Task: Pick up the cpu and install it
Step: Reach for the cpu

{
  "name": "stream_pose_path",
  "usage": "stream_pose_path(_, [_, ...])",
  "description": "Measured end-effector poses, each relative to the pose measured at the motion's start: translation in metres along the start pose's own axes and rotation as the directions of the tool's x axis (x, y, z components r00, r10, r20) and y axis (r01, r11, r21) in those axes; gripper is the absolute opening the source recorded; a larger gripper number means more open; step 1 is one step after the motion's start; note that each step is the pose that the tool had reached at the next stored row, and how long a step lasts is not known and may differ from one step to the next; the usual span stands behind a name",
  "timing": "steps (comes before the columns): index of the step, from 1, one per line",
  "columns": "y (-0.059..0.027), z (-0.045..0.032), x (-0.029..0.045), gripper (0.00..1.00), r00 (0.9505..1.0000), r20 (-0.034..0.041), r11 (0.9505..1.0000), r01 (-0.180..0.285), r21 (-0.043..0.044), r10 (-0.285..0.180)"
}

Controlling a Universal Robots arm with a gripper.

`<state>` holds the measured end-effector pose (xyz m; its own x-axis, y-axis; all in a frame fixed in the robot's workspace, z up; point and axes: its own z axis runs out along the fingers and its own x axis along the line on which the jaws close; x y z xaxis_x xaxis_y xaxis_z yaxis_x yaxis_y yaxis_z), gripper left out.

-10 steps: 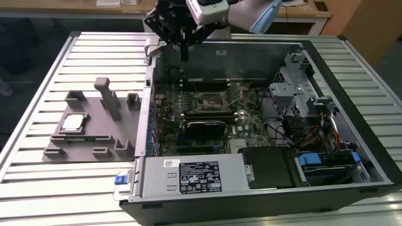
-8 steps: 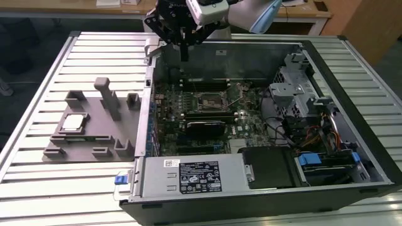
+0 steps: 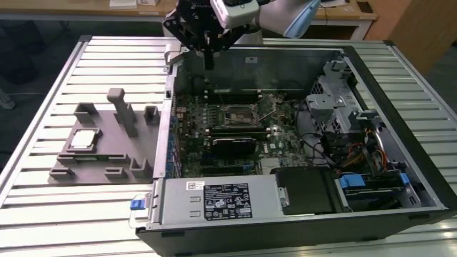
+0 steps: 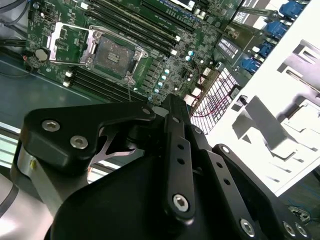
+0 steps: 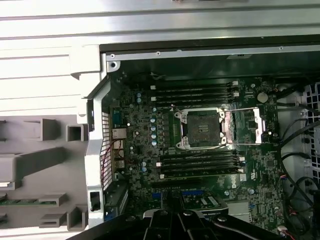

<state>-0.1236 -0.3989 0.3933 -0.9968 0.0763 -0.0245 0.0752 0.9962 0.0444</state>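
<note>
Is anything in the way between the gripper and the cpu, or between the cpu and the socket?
Nothing covers the cpu on the grey holder, and the gripper hangs above the case's far wall. Toward the open socket, the holder's upright posts and the case's side wall stand between.

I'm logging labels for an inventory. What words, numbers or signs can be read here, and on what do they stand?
No text can be quoted.
Large white label on the silver metal power supply box: print too small to read.
Small white sticker beside it: too small to read.
Green motherboard's white markings: too small to read.
</note>
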Motion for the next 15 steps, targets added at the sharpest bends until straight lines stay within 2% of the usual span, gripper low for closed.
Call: stream_pose_path(15, [-0.0011,-0.0004,0.0145,0.11,1.0,0.0002,1.0,0.0,0.0,0.0])
